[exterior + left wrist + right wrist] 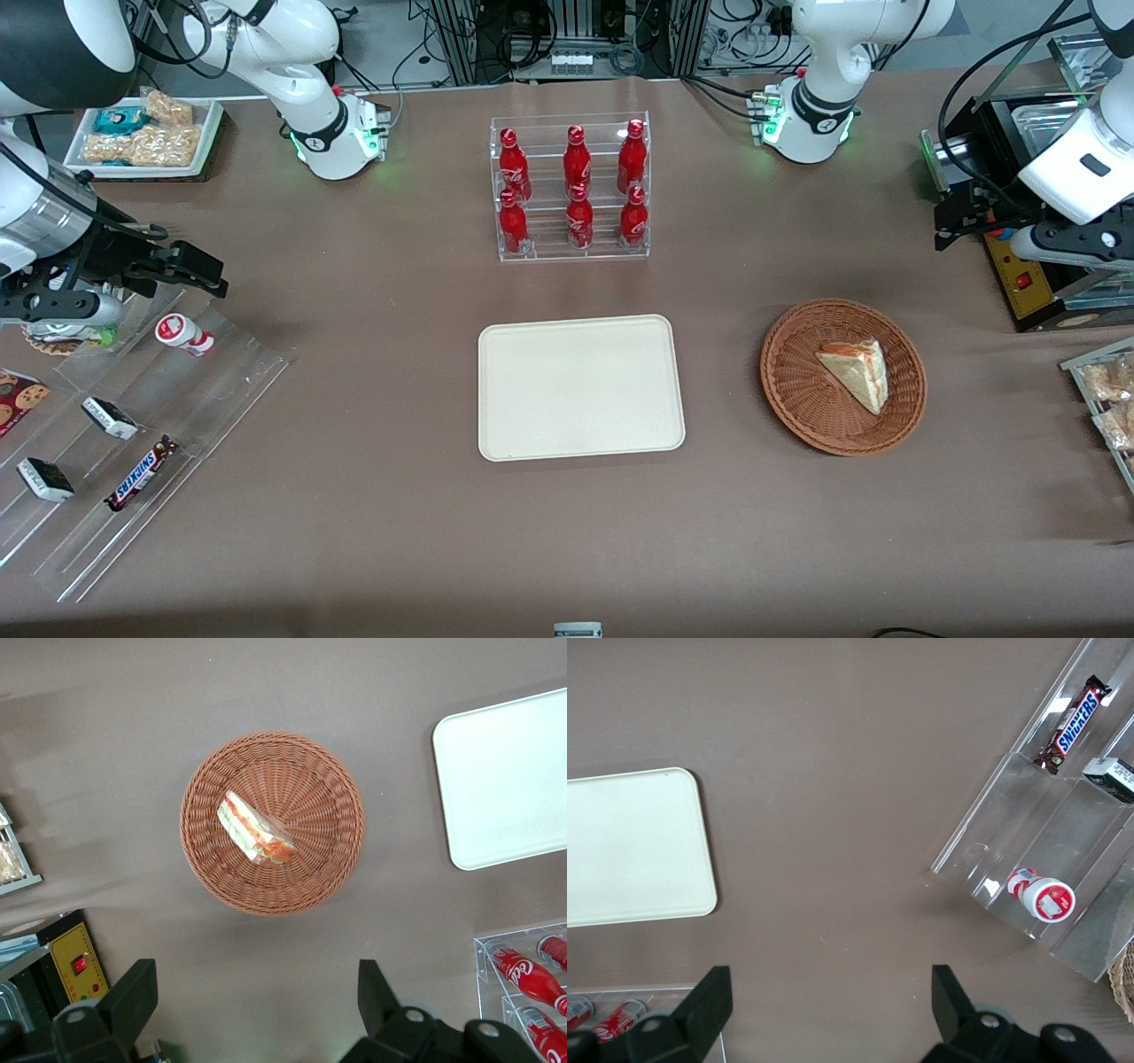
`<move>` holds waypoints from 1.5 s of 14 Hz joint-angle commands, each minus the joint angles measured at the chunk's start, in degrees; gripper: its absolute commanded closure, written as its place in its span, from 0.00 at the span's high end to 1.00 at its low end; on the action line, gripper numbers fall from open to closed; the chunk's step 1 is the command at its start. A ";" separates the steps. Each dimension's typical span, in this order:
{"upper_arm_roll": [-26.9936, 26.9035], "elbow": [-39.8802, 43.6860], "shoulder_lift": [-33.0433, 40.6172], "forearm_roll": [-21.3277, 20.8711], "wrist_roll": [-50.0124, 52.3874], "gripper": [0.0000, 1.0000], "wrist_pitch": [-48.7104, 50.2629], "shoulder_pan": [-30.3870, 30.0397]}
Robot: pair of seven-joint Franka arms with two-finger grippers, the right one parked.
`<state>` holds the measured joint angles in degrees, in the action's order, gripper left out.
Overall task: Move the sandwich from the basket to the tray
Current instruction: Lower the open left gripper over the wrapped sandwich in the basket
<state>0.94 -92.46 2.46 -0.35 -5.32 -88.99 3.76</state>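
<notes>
We see the sandwich lying flat inside the basket, slightly off centre, clear of the woven rim all round. Claw hangs well above the desk, farther from the front camera than the basket, fingers spread wide with nothing between them. Tray sits bare beside the basket toward the parked arm's end, with a strip of brown desk between their edges. Bottle rack stands well apart from both.
</notes>
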 commanded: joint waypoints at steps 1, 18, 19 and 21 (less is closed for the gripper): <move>0.21 1.06 -0.70 0.70 1.00 1.00 1.54 -0.42; -0.85 -24.23 -5.45 -0.35 5.94 1.00 -24.96 -0.86; -0.94 -27.04 -5.80 -0.35 6.20 1.00 -29.61 -1.30; -0.94 -32.58 -5.98 -0.35 11.09 1.00 -39.54 -1.92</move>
<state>-0.44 -119.54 -5.09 -0.43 1.66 -121.22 2.89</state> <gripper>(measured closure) 0.000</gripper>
